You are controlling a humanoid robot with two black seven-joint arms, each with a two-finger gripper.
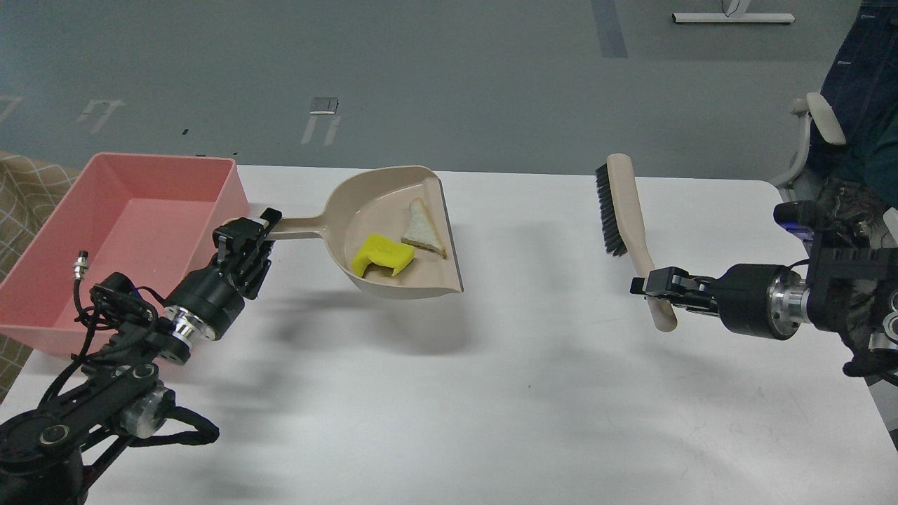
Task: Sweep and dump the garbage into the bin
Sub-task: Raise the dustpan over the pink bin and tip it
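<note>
My left gripper (245, 235) is shut on the handle of the beige dustpan (365, 210) and holds it lifted above the table, to the right of the pink bin (133, 210). In the pan lie the yellow blocky piece (382, 254) and the white bread slice (423, 229). My right gripper (649, 287) is shut on the handle of the beige brush (628, 228) and holds it raised at the right, bristles facing left. The bin stands at the table's far left corner and looks empty.
The white table (491, 393) has its far edge just behind the dustpan. A white office chair (814, 140) and a seated person's clothing stand off the right edge. A checked cloth (28, 196) lies left of the bin.
</note>
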